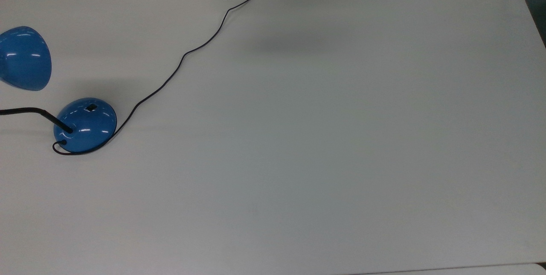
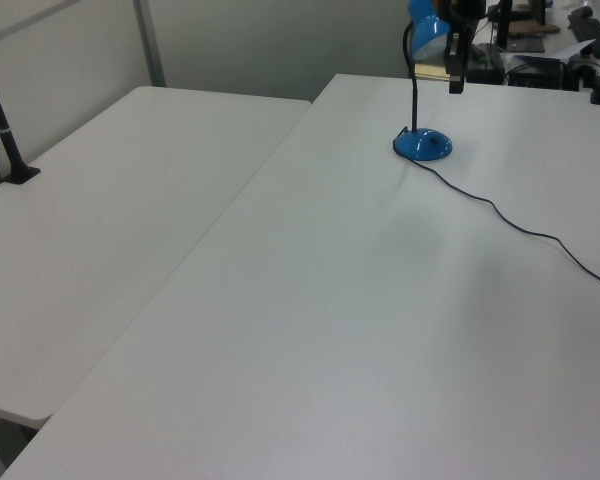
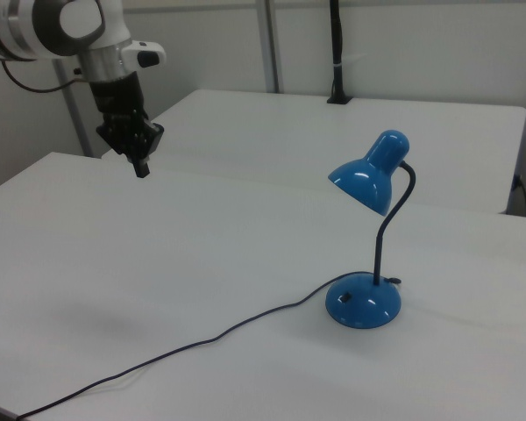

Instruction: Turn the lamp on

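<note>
One blue lamp (image 3: 366,232) on the white table (image 1: 324,130), near the top view's left edge, unlit. Glossy dome base, likely slippery and light enough to skid under a sideways shove; thin bent neck, probably springy. No call to grasp anything: better a straight downward press on the small black switch (image 1: 91,107) atop the base. Black cord (image 1: 179,61) trailing loose across the table. Gripper (image 3: 141,167) hanging high, well apart from the lamp, fingers pressed together, holding nothing.
</note>
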`<state>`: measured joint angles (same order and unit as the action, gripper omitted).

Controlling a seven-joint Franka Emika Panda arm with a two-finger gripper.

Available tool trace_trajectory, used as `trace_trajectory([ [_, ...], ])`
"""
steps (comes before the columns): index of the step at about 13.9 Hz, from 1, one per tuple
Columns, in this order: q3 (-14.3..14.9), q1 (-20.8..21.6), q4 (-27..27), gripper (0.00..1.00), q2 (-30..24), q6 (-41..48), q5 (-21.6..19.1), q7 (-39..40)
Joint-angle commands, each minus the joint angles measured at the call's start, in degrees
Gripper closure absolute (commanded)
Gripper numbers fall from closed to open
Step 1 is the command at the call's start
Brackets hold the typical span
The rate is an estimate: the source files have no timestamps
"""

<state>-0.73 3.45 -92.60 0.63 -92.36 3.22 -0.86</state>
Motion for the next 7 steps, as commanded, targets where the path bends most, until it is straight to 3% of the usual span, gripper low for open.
trace_trajectory([
  [1, 0.5, -2.8, 0.2, 1.0, 0.1, -1.6, -0.5, 0.2],
  [7, 0.6, -12.5, -1.7, 1.0, 0.2, -6.9, -0.8, -0.6],
])
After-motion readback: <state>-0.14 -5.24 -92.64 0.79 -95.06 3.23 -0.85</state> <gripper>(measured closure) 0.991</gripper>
